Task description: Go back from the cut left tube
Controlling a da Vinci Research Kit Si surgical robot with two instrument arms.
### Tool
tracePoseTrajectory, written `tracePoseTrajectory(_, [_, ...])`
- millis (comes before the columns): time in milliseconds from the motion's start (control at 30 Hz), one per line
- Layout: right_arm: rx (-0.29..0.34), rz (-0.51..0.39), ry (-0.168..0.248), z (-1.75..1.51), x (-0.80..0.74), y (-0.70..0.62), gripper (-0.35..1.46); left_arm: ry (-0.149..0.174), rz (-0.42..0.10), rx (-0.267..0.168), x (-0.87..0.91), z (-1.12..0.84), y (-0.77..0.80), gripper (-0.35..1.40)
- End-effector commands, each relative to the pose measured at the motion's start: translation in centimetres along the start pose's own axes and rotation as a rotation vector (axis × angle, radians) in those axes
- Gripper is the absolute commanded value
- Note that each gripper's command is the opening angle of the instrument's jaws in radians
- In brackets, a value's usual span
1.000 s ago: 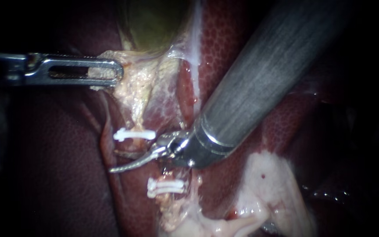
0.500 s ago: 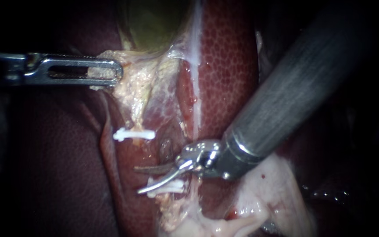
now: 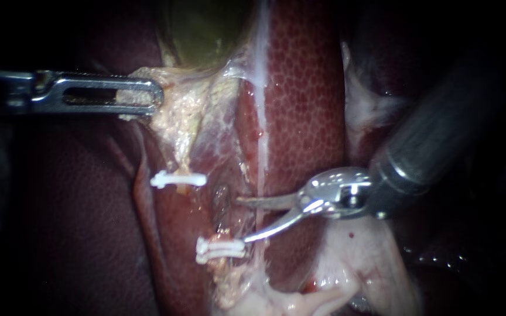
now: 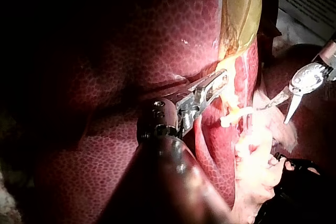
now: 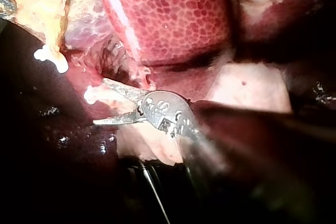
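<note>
Retreat step: my right instrument (image 3: 242, 219), jaws apart and empty, sits just beside the cut tube (image 3: 222, 201) between 2 clips (image 3: 178, 179); left instrument (image 3: 150, 96) grips pale tissue (image 3: 177, 111). Next: draw right back along its shaft

The left instrument (image 3: 154, 96) is seen as bright steel, its long jaw pierced by a narrow slot. The right instrument (image 3: 242, 219) is formed of a thick dark grey shaft, a polished silver wrist and two slim curved blades.
</note>
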Motion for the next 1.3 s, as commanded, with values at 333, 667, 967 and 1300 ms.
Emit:
tracePoseTrajectory(333, [-0.083, -0.053, 0.003, -0.50, 0.27, -0.06, 1.43, 0.000, 0.000, 0.000, 0.00, 0.01, 0.00, -0.28])
tracePoseTrajectory(667, [-0.096, -0.094, 0.023, -0.81, 0.46, -0.10, 1.43, -0.001, 0.000, -0.001, 0.00, 0.03, 0.00, -0.28])
tracePoseTrajectory(967, [-0.098, -0.103, 0.021, -0.84, 0.48, -0.10, 1.43, -0.006, 0.010, -0.005, 0.17, 0.25, 0.06, -0.28])
tracePoseTrajectory(1300, [-0.099, -0.103, 0.021, -0.85, 0.47, -0.10, 1.43, 0.012, 0.021, 0.006, 0.35, 0.65, 0.10, -0.28])
